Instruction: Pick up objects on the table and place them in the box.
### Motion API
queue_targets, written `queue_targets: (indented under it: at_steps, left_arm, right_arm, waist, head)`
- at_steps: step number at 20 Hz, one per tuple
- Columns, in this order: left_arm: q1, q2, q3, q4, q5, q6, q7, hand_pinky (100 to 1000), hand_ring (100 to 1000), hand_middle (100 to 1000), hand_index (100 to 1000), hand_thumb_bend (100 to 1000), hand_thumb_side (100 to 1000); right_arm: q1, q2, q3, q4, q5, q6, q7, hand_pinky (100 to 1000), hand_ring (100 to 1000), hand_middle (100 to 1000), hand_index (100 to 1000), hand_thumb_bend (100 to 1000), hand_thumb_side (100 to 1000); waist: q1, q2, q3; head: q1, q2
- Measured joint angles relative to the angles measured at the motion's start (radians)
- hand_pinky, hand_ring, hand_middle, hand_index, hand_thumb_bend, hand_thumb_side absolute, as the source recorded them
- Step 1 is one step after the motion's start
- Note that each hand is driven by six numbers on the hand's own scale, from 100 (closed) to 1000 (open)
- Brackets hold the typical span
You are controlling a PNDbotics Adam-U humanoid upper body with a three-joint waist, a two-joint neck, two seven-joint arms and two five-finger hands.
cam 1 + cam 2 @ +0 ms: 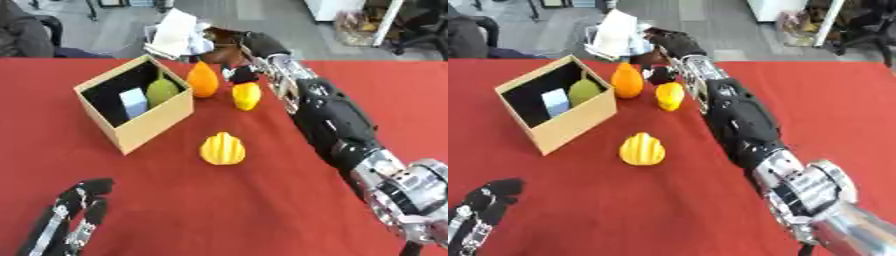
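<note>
- While I look down at the red table (219,210), my right hand (229,46) is stretched to the far edge, something dark brown showing by the fingers; what it is, and whether the hand holds anything, I cannot tell.
- Left hand (74,220) rests at the lower left corner, fingers relaxed, holding nothing.
- Box (149,122) stands far left; green fruit (161,91) and pale blue block (134,101) inside.
- Orange fruit (203,80) just beside the box; yellow fruit (247,95) right of it.
- Ribbed yellow object (222,149) nearer me, alone.
</note>
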Motion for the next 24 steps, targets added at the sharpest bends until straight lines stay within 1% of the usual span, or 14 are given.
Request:
queue_targets:
  at_steps: [1, 4, 8, 9, 11, 13, 14, 15, 17, 18, 19, 21, 22, 24]
  left_arm:
    - [0.0, 0.0, 0.002, 0.0, 0.0, 0.0, 0.001, 802, 811, 776, 852, 422, 906]
    - [0.003, 0.0, 0.003, 0.0, -0.002, 0.0, 0.002, 802, 811, 776, 852, 422, 906]
    - [0.004, 0.0, 0.004, 0.0, -0.007, 0.0, 0.003, 802, 811, 777, 852, 422, 906]
    - [0.004, 0.0, 0.006, 0.0, -0.007, 0.0, 0.003, 802, 811, 777, 852, 422, 906]
    - [0.004, 0.0, 0.007, 0.0, -0.008, -0.001, 0.004, 802, 811, 777, 853, 422, 907]
    - [0.005, 0.0, 0.008, 0.0, -0.008, -0.001, 0.004, 802, 811, 777, 853, 420, 909]
    - [0.005, 0.0, 0.009, 0.0, -0.008, -0.001, 0.004, 802, 811, 777, 853, 420, 909]
    - [0.005, 0.0, 0.009, 0.0, -0.008, -0.001, 0.004, 802, 811, 777, 853, 420, 909]
    - [0.005, 0.0, 0.009, 0.0, -0.008, -0.001, 0.004, 802, 811, 777, 853, 415, 912]
    - [0.005, 0.0, 0.009, 0.0, -0.008, -0.001, 0.004, 802, 811, 777, 853, 415, 912]
    - [0.005, 0.0, 0.009, 0.0, -0.008, -0.001, 0.004, 802, 811, 777, 853, 414, 912]
    - [0.005, 0.0, 0.009, 0.0, -0.008, -0.001, 0.004, 802, 811, 777, 853, 414, 912]
    - [0.005, 0.0, 0.009, 0.0, -0.008, -0.001, 0.004, 802, 811, 777, 853, 414, 911]
    - [0.005, 0.0, 0.009, 0.0, -0.008, -0.001, 0.004, 802, 811, 777, 853, 412, 912]
  right_arm:
    - [0.002, -0.003, 0.0, 0.006, -0.001, -0.008, 0.015, 802, 770, 820, 928, 153, 708]
    - [0.009, -0.006, 0.005, 0.032, 0.0, -0.039, 0.062, 829, 798, 838, 927, 196, 742]
    - [0.011, -0.006, 0.013, 0.054, 0.027, -0.078, 0.131, 850, 819, 848, 912, 243, 761]
    - [0.014, -0.005, 0.015, 0.058, 0.035, -0.085, 0.149, 851, 819, 848, 910, 245, 760]
    - [0.017, -0.001, 0.017, 0.061, 0.053, -0.099, 0.185, 866, 830, 845, 896, 284, 737]
    - [0.017, 0.004, 0.021, 0.062, 0.073, -0.11, 0.22, 876, 834, 837, 886, 307, 674]
    - [0.017, 0.004, 0.022, 0.062, 0.084, -0.112, 0.237, 872, 824, 817, 867, 290, 589]
    - [0.017, 0.004, 0.022, 0.06, 0.094, -0.113, 0.252, 861, 807, 797, 848, 269, 477]
    - [0.017, 0.004, 0.021, 0.056, 0.114, -0.109, 0.273, 782, 723, 699, 747, 250, 174]
    - [0.017, 0.004, 0.017, 0.05, 0.123, -0.104, 0.276, 754, 682, 655, 710, 239, 100]
    - [0.017, 0.004, 0.014, 0.041, 0.132, -0.097, 0.273, 716, 632, 602, 671, 203, 100]
    - [0.023, 0.004, 0.007, 0.02, 0.145, -0.078, 0.257, 707, 622, 590, 662, 199, 100]
    - [0.026, 0.004, 0.004, 0.013, 0.148, -0.07, 0.245, 622, 539, 464, 550, 192, 100]
    - [0.023, 0.004, -0.001, -0.006, 0.149, -0.062, 0.215, 618, 523, 446, 535, 184, 100]
  waist:
    - [0.0, 0.0, -0.004]
    - [0.0, 0.0, -0.013]
    - [0.0, 0.0, -0.013]
    - [0.0, 0.0, -0.013]
    - [0.0, 0.0, -0.013]
    - [0.0, 0.0, -0.013]
    - [0.0, 0.0, -0.013]
    - [0.0, 0.0, -0.013]
    - [0.0, 0.0, -0.012]
    - [0.0, 0.0, -0.012]
    - [0.0, 0.0, -0.012]
    - [0.0, 0.0, -0.012]
    - [0.0, 0.0, -0.012]
    - [0.0, 0.0, -0.012]
  head:
    - [0.002, -0.002]
    - [0.006, -0.005]
    - [0.006, -0.006]
    - [0.006, -0.006]
    - [0.006, -0.006]
    - [0.006, -0.006]
    - [0.006, -0.006]
    - [0.006, -0.006]
    - [0.006, -0.006]
    - [0.006, -0.006]
    - [0.006, -0.007]
    - [0.006, -0.007]
    - [0.006, -0.007]
    - [0.006, -0.007]
